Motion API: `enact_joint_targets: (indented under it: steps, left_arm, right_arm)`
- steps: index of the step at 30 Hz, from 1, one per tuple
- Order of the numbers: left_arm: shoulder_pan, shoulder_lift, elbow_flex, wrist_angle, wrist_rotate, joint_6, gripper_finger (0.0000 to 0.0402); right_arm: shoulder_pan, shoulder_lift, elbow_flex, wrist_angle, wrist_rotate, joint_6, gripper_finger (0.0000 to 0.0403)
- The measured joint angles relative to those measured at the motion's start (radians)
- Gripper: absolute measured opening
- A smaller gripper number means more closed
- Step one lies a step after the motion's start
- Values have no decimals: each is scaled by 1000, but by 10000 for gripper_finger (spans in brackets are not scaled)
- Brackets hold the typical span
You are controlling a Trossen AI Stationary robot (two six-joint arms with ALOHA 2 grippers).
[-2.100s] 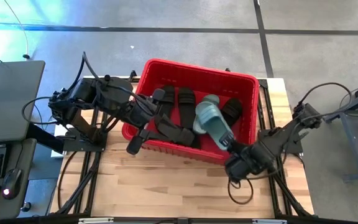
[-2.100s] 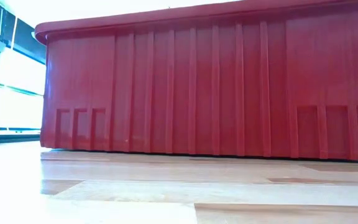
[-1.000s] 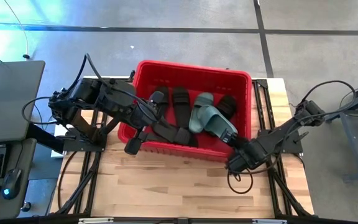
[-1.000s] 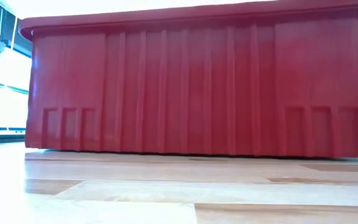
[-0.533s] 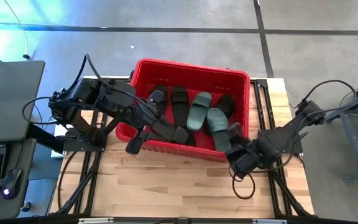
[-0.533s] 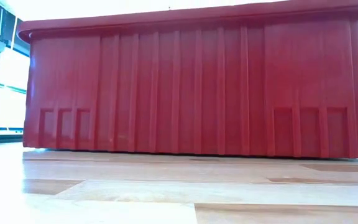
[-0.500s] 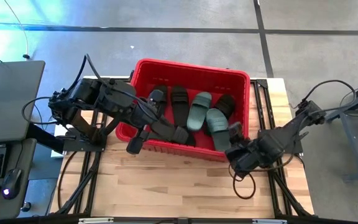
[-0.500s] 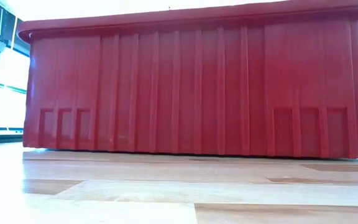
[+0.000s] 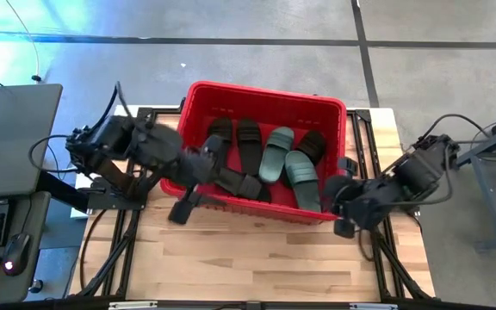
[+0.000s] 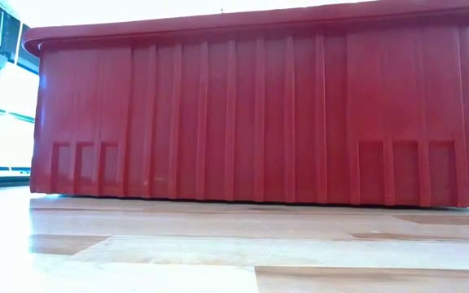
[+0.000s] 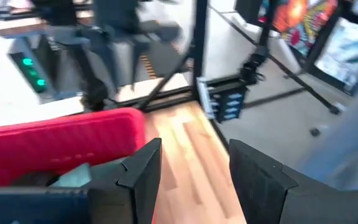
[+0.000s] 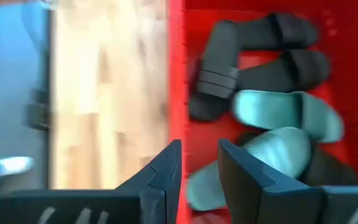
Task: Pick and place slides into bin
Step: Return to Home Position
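Looking down from the high view, all six slides [image 9: 248,145] lie inside the bin [image 9: 269,90], most with their long axes running from its near wall to its far wall, and one black one lying crosswise by the near wall. None shows on the desk [image 9: 257,258]. The left end effector [image 9: 182,207] hangs at the bin's near-left corner. The right end effector [image 9: 343,200] sits just outside the near-right corner, nearer the two green slides, which lie inward from it. With nothing left to pick, the coming move is probably a retreat, turning on clearance from the rim.

The low view gives only the bin's wall [image 10: 251,106] on the desk, with no slides or arms.

The left wrist view shows its fingers wide apart and empty, with the red rim [image 11: 61,134] beside them.

The right wrist view shows its fingers narrowly apart and empty, astride the rim line, with the slides [image 12: 284,112] beyond. Neither gap reads clearly from above.
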Motion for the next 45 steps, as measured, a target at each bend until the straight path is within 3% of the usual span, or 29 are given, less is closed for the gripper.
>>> enact_joint_targets:
  steps: [6, 9, 11, 16, 20, 24, 29, 34, 40, 45]
  left_arm:
    - [-98, -39, 0, -68, 52, -10, 172]
    - [-133, -56, 0, -130, 103, -1, 172]
    - [-159, -66, 0, -176, 93, -1, 172]
    - [-222, -123, -1, -208, -42, -43, 172]
    - [-298, -203, 0, -205, -148, -39, 172]
    - [-402, -274, 0, -194, -253, -38, 172]
    - [-538, -368, -61, -117, -348, 79, 172]
    - [-601, -491, -298, 92, -343, 180, 172]
    - [-619, -709, -782, 537, -218, 275, 172]
    - [-618, -948, -1197, 871, -197, 306, 172]
  right_arm:
    - [-1, -1, 114, -2, -227, 20, 92]
    - [0, -1, 156, -4, -244, 53, 92]
    - [2, -1, 185, -6, -221, 61, 90]
    - [55, -6, 252, -7, -173, 25, 92]
    - [165, -62, 242, 10, 1, 50, 91]
    - [295, -135, 180, 31, 103, 109, 90]
    - [444, -238, -6, 261, 193, -9, 92]
    - [518, -379, -312, 596, 198, -102, 89]
    - [564, -572, -722, 1055, 195, -228, 94]
    - [573, -758, -1001, 1332, 167, -278, 94]
